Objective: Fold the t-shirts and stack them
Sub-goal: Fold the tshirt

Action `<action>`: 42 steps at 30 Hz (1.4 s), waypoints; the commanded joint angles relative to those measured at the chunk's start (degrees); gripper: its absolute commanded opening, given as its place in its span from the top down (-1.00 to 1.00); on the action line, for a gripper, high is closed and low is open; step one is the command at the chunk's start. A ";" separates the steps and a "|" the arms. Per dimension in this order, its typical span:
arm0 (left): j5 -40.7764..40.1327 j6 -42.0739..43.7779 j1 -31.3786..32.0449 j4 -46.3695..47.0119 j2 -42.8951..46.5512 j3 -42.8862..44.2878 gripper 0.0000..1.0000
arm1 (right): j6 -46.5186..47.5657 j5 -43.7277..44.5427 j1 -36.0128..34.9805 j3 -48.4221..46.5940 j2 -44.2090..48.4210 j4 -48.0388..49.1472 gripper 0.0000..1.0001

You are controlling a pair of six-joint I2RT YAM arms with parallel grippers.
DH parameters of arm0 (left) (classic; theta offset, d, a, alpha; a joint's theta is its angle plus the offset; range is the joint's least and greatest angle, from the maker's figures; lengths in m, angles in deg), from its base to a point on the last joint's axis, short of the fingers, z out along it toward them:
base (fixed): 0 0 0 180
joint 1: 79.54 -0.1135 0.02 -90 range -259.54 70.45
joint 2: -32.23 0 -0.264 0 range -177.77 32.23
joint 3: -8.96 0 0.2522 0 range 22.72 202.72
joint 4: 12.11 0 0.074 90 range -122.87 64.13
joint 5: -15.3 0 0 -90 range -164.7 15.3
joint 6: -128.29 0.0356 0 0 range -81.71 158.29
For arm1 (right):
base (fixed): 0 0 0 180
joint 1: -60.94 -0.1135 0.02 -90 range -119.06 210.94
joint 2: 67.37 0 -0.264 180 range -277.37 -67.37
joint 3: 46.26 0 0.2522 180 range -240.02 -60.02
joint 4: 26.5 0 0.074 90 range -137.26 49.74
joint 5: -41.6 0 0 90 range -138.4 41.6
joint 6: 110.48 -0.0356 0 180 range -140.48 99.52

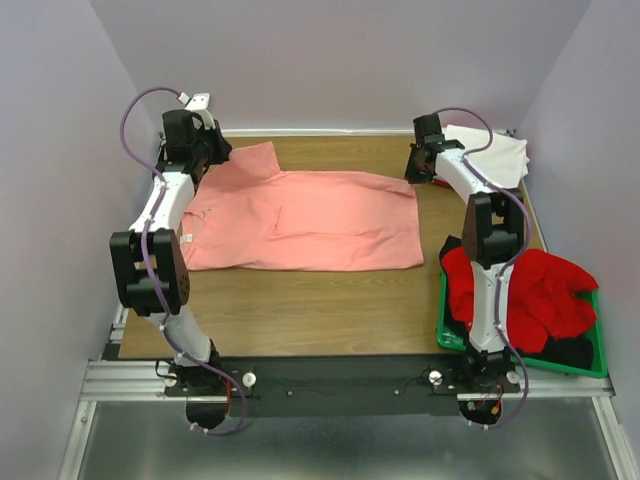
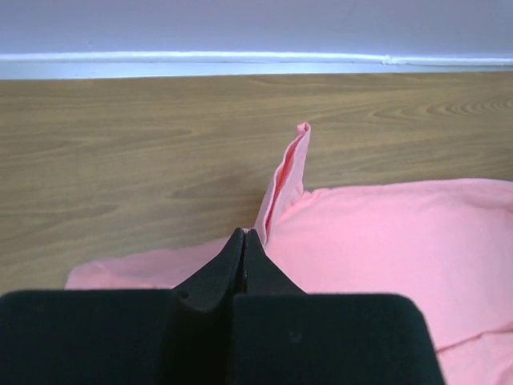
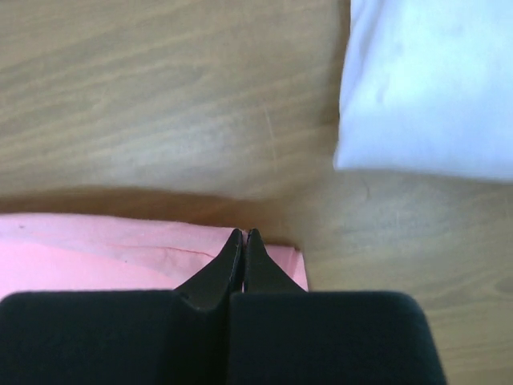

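A salmon-pink t-shirt (image 1: 300,220) lies spread across the middle of the wooden table. My left gripper (image 1: 205,160) is at its far left edge, shut on a pinch of the pink cloth (image 2: 280,180), whose fold stands up past the fingertips. My right gripper (image 1: 420,165) is at the shirt's far right corner, shut on the pink edge (image 3: 160,249). A folded white t-shirt (image 1: 495,155) lies at the far right and shows in the right wrist view (image 3: 425,80). A bright red t-shirt (image 1: 540,295) and a dark one (image 1: 570,352) are heaped in the crate.
A green plastic crate (image 1: 520,355) stands at the near right of the table, beside the right arm. Purple walls close in the table on the far side and on both sides. A metal rail runs along the near edge.
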 commanded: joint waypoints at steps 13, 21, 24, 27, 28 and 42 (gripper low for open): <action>-11.02 1.47 -0.29 1.19 20.37 -25.74 1.00 | 1.52 -3.17 0.26 23.30 20.34 7.19 0.99; -17.61 0.77 -0.29 -0.83 28.46 -30.32 1.00 | 1.08 -3.79 -0.09 29.37 23.95 7.89 0.99; -20.59 0.51 -0.29 -1.18 31.63 -32.51 1.00 | 1.08 -3.79 -0.26 31.04 25.44 8.16 0.99; -21.92 0.16 -0.29 -2.32 33.74 -33.75 1.00 | 1.17 -3.88 -0.44 32.18 26.50 8.42 0.99; -22.36 -0.02 -0.29 -2.58 34.18 -34.01 1.00 | 1.08 -3.96 -0.53 32.62 26.67 8.51 0.99; -27.90 -3.97 -0.38 -6.71 38.48 -38.32 1.00 | 0.29 -2.47 -1.67 41.58 29.75 9.83 0.87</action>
